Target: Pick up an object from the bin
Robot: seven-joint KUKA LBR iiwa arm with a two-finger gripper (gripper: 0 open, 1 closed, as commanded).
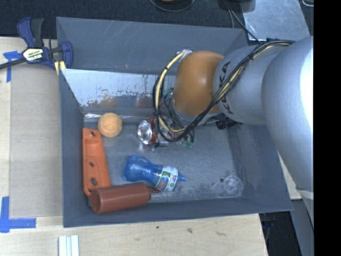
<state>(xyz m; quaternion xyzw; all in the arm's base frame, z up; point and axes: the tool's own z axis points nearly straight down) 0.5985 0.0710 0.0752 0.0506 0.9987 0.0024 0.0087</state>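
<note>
Arm [266, 79]: fills the right of the frame, with its orange wrist cover and cables over the bin's upper middle
Bin [213, 159]: grey metal, with its things gathered at the lower left
Orange plastic strip [93, 161]: flat, with holes, lying along the left wall
Brown cylinder [120, 198]: on its side against the lower wall
Blue bottle [149, 174]: on its side, labelled end pointing right, touching the cylinder
Ball [110, 125]: pale orange, alone at the upper left of the floor
Gripper [147, 133]: low, just right of the ball and above the bottle in the frame; wide or narrow cannot be told
Likely pick: the red and silver can, the nearest thing
Doing it well: centre over one thing before descending; the ball may roll, so close across its middle; grip the bottle across its body, clear of the cylinder
</note>
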